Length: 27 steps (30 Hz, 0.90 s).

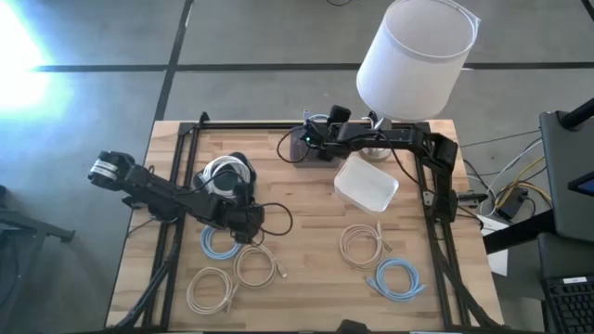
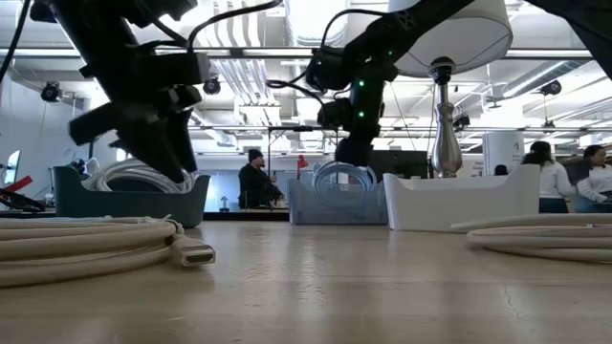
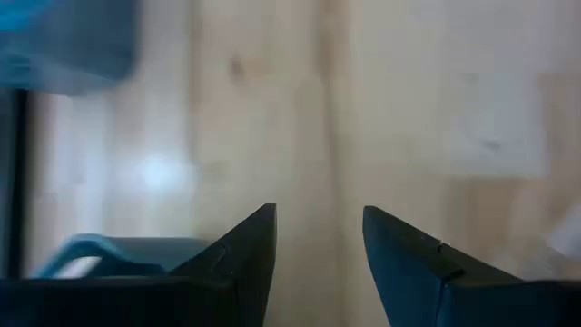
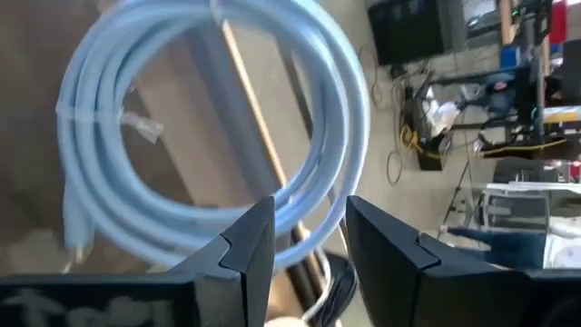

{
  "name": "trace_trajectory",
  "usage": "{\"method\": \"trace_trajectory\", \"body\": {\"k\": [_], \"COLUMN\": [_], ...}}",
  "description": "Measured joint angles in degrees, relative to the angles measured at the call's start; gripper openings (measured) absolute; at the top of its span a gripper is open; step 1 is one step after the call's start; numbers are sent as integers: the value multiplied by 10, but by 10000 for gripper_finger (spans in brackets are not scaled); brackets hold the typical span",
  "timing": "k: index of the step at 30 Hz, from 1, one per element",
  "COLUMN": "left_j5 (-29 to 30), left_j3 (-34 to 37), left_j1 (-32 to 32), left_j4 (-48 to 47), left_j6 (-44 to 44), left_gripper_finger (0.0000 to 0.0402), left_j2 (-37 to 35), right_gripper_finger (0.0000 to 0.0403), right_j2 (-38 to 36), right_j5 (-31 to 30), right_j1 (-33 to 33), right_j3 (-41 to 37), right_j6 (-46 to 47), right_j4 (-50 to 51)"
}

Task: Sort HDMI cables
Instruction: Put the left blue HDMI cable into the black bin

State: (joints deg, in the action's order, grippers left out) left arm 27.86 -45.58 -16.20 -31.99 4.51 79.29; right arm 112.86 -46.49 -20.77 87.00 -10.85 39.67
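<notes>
My right gripper (image 4: 309, 227) is at the table's far edge, opening at a light blue HDMI coil (image 4: 209, 127) that is partly down in a translucent bin (image 2: 335, 203). My left gripper (image 3: 318, 245) is open and empty above bare wood, just beside a light blue coil (image 1: 221, 243) lying flat. More coils lie flat on the near half: two beige ones (image 1: 255, 264) (image 1: 212, 288) on the left, a beige one (image 1: 362, 243) and a light blue one (image 1: 396, 276) on the right. White coils (image 1: 225, 170) sit in a dark bin (image 2: 124, 203). My right gripper has let go of the light blue coil, its two fingers apart. The coil (image 2: 344, 177) has its lower part down inside the translucent bin; whether it rests on the bin's floor I cannot tell.
An empty white bin (image 1: 367, 183) stands right of centre. A lamp with a large white shade (image 1: 413, 51) stands at the far right corner, its stem (image 2: 445, 134) close to my right arm. People show in the room beyond the table.
</notes>
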Motion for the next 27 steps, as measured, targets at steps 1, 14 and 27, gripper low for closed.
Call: {"method": "trace_trajectory", "body": {"k": [1,14,27], "left_j5": [-21,-263,-160], "left_j3": [0,16,91], "left_j1": [0,-32,-34], "left_j4": [-7,-160,-74], "left_j6": [0,47,8], "left_gripper_finger": [170,170,170], "left_j2": [0,0,-2], "right_gripper_finger": [136,124,123], "right_j2": [0,-37,-49], "right_j5": [0,1,69], "right_j1": [4,124,233], "right_j3": [0,0,0], "right_j6": [2,117,150], "right_j4": [10,81,79]}}
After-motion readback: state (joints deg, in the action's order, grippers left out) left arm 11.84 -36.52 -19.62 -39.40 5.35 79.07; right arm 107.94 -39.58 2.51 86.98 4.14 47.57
